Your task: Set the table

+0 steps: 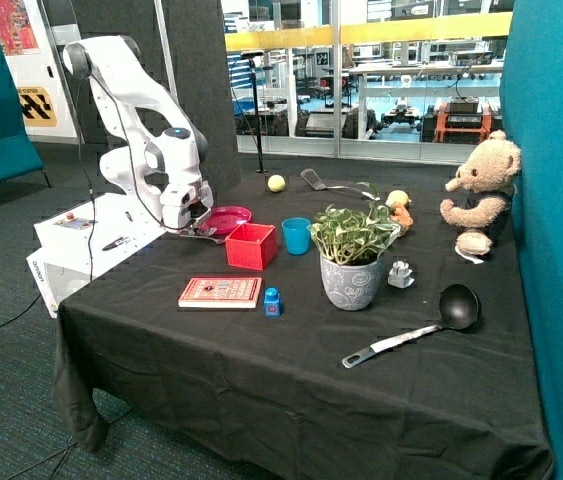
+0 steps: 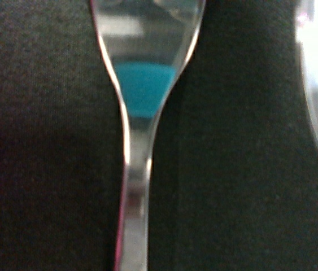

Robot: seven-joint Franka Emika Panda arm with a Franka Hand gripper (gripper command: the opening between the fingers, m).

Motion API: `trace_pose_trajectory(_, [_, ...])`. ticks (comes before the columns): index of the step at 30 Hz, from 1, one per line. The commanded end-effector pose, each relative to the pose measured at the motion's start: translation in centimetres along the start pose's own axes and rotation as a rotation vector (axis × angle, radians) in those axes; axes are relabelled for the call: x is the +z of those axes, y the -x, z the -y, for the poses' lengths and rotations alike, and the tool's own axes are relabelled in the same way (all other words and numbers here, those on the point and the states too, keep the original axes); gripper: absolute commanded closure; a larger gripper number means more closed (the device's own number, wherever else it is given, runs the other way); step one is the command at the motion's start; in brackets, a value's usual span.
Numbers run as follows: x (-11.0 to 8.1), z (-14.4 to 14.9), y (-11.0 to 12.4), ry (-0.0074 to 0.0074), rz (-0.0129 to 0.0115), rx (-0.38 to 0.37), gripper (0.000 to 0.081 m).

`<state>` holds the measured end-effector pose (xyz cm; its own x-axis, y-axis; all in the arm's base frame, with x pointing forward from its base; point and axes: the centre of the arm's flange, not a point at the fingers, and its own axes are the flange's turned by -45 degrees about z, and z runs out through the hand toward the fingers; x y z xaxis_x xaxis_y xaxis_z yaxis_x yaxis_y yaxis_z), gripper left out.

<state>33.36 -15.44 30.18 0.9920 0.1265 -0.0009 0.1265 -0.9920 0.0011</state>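
1. The surface (image 1: 261, 390), draped in black cloth that hangs down its sides, fills the middle of the outside view; a white base box (image 1: 86, 245) stands against its left edge.
2. The white arm (image 1: 141, 110) bends down from that box, and its jaws (image 1: 194, 228) sit low over the cloth beside a pink plate (image 1: 231, 217).
3. Whether the jaws are released or clenched cannot be told from either view.
4. The wrist view looks straight down on a shiny metal utensil (image 2: 139, 141) lying on the black cloth, its handle narrowing from a wider end; a teal reflection shows in it.
5. A red box (image 1: 251, 246) stands just beside the plate, and a blue cup (image 1: 296, 235) stands near the box.
6. A potted plant (image 1: 351, 255) sits near the middle, with a small grey object (image 1: 400, 273) beside it.
7. A red book (image 1: 220, 292) lies flat toward the front edge, a small blue block (image 1: 272, 302) just beside it.
8. A black ladle (image 1: 431, 322) lies near the teal wall.
9. A teddy bear (image 1: 481, 190) sits at the far side against that wall.
10. A yellow ball (image 1: 276, 183) and a spatula (image 1: 326, 183) lie near the far edge.
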Motion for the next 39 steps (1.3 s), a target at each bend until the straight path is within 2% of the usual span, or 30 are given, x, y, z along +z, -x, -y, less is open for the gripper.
trace_pose_trajectory(1, [0.8,0.5,-0.3,-0.0011,-0.0009,-0.008,0.0808])
trace_pose_trajectory(24, [1.3,-0.2,0.2,-0.0011,-0.0009,0.005,0.0808])
trace_pose_trajectory(39, [1.5,0.3,-1.2,-0.0011,-0.0009,-0.014,0.0808])
